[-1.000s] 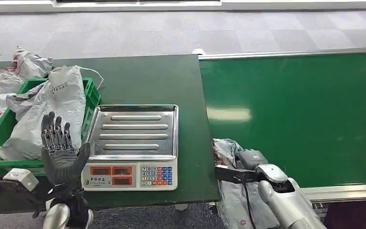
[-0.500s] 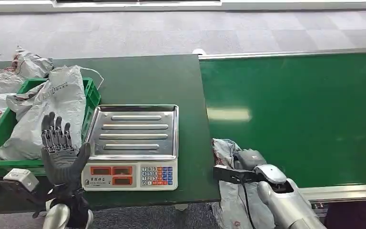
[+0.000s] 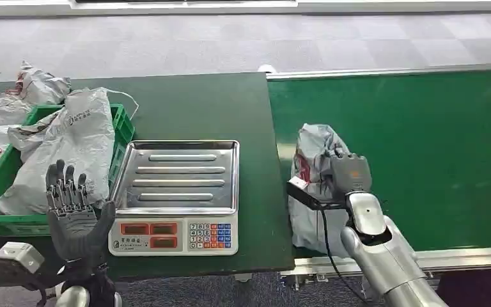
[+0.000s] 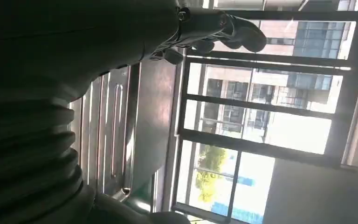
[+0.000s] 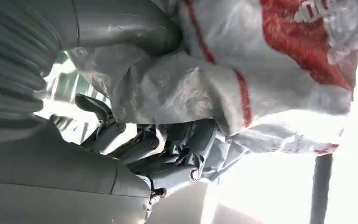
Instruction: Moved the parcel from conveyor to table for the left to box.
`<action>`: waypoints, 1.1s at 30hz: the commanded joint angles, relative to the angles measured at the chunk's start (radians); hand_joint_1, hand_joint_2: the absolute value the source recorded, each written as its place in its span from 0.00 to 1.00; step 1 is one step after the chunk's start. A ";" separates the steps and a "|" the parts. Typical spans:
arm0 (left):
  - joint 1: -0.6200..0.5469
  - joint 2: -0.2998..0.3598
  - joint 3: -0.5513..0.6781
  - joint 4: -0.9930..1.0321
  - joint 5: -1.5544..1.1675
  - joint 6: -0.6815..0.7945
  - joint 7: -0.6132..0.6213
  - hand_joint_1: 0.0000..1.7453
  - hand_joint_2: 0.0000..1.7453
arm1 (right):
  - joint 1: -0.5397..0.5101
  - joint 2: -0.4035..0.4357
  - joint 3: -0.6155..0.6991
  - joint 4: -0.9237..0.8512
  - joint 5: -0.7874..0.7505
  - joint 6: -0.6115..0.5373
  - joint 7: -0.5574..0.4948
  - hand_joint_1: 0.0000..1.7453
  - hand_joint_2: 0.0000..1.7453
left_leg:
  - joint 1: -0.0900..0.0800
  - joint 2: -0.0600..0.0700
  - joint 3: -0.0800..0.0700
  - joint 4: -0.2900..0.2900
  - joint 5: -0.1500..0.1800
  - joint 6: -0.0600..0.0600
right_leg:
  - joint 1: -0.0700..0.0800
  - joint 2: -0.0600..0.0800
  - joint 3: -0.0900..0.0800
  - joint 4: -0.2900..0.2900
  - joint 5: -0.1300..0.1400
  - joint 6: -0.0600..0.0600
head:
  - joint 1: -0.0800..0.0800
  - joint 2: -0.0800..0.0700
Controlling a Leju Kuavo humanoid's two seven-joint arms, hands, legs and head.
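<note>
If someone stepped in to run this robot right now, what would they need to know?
Right robot hand: grips the grey parcel, lifted upright over the conveyor edge.
Left robot hand: open, empty, raised by the scale at the table's front.
Done: parcel picked up.
Left: set it on the table, then the left hand puts it in the green crate, which already holds bags.

A: The parcel [image 3: 314, 167] is pale grey plastic with red print, plainest in the right wrist view; the conveyor [image 3: 422, 141] is bright green with a silver edge.

B: The table [image 3: 192, 105] is darker green; the crate [image 3: 123, 128] is vivid green, holding grey bags [image 3: 77, 144]; the scale [image 3: 176, 195] has a steel pan, orange displays, coloured keys; the floor [image 3: 230, 38] is grey-chequered.
</note>
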 commanded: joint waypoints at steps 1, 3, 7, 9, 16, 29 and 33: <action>-0.064 -0.006 0.014 0.060 -0.006 -0.012 0.004 0.00 1.00 | -0.053 0.122 -0.256 -0.316 0.134 -0.051 0.006 1.00 1.00 | -0.001 0.000 -0.001 0.000 0.000 -0.003 | -0.001 -0.001 -0.002 0.001 0.000 0.001 | 0.000 0.000; -0.075 -0.005 0.016 0.059 -0.007 -0.008 0.009 0.00 1.00 | -0.063 0.138 -0.270 -0.305 0.167 -0.092 0.017 1.00 1.00 | -0.001 -0.001 -0.002 0.000 0.001 -0.001 | -0.001 -0.002 -0.002 0.001 0.000 0.001 | 0.000 0.000; -0.071 -0.009 0.011 0.058 -0.007 -0.009 0.012 0.00 1.00 | -0.060 0.156 -0.308 -0.305 0.198 -0.180 0.050 1.00 1.00 | -0.001 0.000 -0.001 -0.001 0.001 -0.002 | -0.001 -0.001 0.000 0.000 0.000 0.001 | 0.000 0.000; -0.076 -0.008 0.001 0.069 -0.008 -0.010 0.014 0.00 1.00 | -0.056 0.133 -0.315 -0.315 0.202 -0.252 0.113 1.00 1.00 | 0.000 0.000 0.000 -0.001 0.001 -0.002 | 0.000 -0.002 0.000 0.000 0.000 0.001 | 0.000 0.000; -0.112 0.001 -0.026 0.151 -0.013 -0.011 0.009 0.00 1.00 | -0.247 0.266 -0.242 -0.007 -0.148 -0.101 -0.156 1.00 1.00 | -0.001 0.007 0.001 -0.001 0.000 -0.001 | -0.001 0.006 0.001 0.001 0.001 0.000 | 0.001 0.000; -0.285 0.008 -0.063 0.392 0.024 -0.008 0.018 0.00 1.00 | -0.405 0.467 0.219 0.117 -0.553 0.327 -0.639 1.00 1.00 | 0.000 0.010 0.000 -0.002 0.003 -0.006 | -0.001 0.009 -0.005 0.004 0.003 -0.004 | 0.000 0.000; -0.258 0.007 -0.038 0.386 0.031 -0.004 0.014 0.00 1.00 | -0.356 0.425 0.294 0.044 -0.627 0.334 -0.620 1.00 1.00 | 0.002 0.005 0.003 -0.005 0.005 -0.009 | 0.001 0.005 -0.001 0.000 0.003 -0.003 | 0.000 0.000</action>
